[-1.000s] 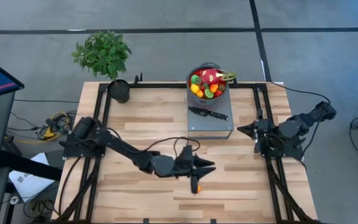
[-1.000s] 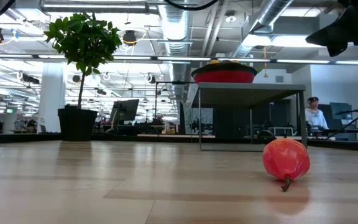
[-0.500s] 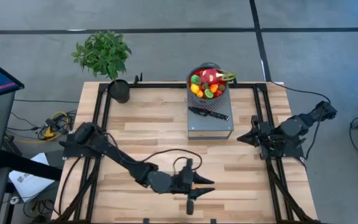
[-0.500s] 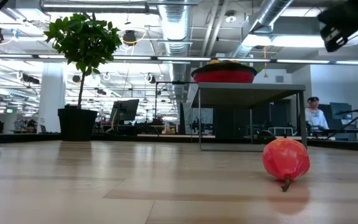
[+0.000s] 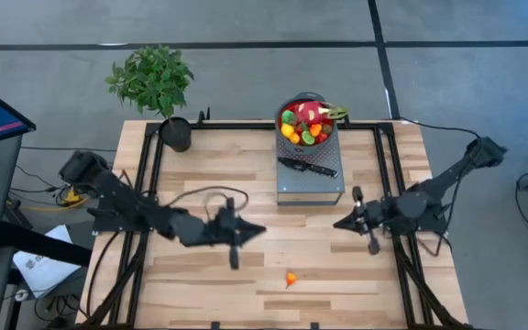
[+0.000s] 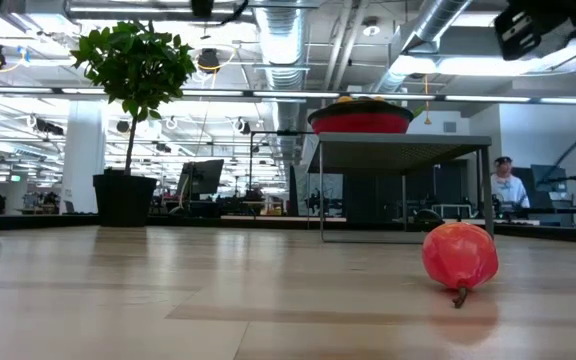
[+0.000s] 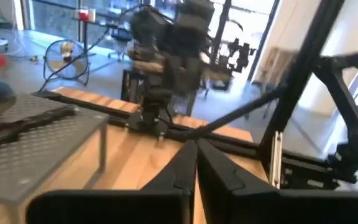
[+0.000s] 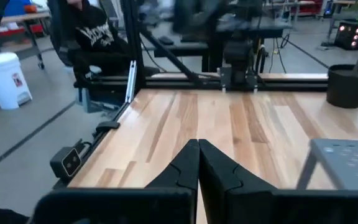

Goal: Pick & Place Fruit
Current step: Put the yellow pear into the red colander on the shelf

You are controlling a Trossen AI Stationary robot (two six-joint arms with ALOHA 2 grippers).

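One small red fruit (image 5: 290,278) (image 6: 460,256) lies alone on the wooden table near its near edge, resting on its underside and stem. More fruit fills the red bowl (image 5: 287,103) (image 6: 360,122), which stands on a grey stand (image 5: 312,186) at the far middle. My left gripper (image 5: 262,229) (image 7: 196,157) hovers shut, pointing level toward the table's right, left of and beyond the lone fruit. My right gripper (image 5: 336,223) (image 8: 198,155) hovers shut, pointing toward the table's left, right of and beyond that fruit. Neither holds anything.
A black-handled knife (image 5: 307,167) lies on the grey stand in front of the bowl. A potted plant (image 5: 159,87) stands at the far left corner. Black rails (image 5: 149,165) run along the table's left and right sides. Bare wood lies between the two grippers.
My left gripper has drawn back from above the lone fruit toward the table's left edge and a little toward the far edge, and its fingers have shut. My right gripper has come toward the near edge and the table's middle. The fruit has stayed where it was.
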